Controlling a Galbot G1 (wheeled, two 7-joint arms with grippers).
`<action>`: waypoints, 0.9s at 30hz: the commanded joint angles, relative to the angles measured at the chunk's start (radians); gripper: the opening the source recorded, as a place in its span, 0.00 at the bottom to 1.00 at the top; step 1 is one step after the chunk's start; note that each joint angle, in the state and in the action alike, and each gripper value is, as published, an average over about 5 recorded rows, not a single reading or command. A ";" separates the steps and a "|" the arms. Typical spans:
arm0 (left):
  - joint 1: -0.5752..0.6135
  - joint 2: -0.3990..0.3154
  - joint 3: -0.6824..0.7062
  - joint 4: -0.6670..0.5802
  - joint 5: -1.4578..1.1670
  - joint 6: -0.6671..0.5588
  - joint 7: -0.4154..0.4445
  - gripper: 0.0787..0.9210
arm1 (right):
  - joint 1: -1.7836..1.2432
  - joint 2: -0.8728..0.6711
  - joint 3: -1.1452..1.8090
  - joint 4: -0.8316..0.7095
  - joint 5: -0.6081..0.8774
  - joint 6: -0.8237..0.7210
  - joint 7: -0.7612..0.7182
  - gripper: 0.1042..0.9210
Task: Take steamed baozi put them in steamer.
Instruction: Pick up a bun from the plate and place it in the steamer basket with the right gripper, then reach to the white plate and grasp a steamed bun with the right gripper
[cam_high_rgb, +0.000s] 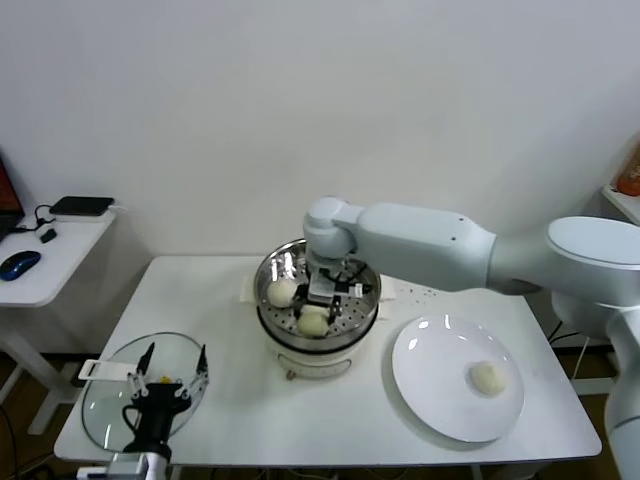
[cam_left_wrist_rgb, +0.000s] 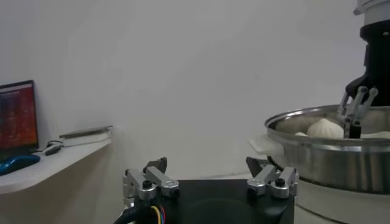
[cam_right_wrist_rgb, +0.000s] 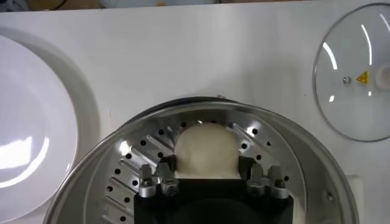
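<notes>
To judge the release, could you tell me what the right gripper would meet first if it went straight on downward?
The right gripper points down into the steamer; a baozi sits between its open fingers, so probably the bun, then the perforated floor.

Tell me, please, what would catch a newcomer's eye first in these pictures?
The big white right arm reaching across the table, its right gripper lowered into the shiny steamer at the table's middle, fingers either side of a baozi. One more bun shows in the steamer in the head view, and one lone bun remains on the white plate to the right. The left gripper waits open above the glass lid.
</notes>
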 joint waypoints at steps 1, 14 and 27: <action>0.001 0.000 0.000 0.000 -0.001 0.000 0.000 0.88 | -0.004 0.002 0.004 -0.005 0.002 0.009 0.002 0.74; -0.001 0.000 0.001 -0.003 -0.001 0.002 0.000 0.88 | 0.027 -0.006 0.022 -0.029 0.028 0.088 -0.030 0.88; -0.003 0.003 0.004 -0.006 -0.003 0.004 0.000 0.88 | 0.231 -0.144 -0.004 -0.034 0.206 0.052 -0.051 0.88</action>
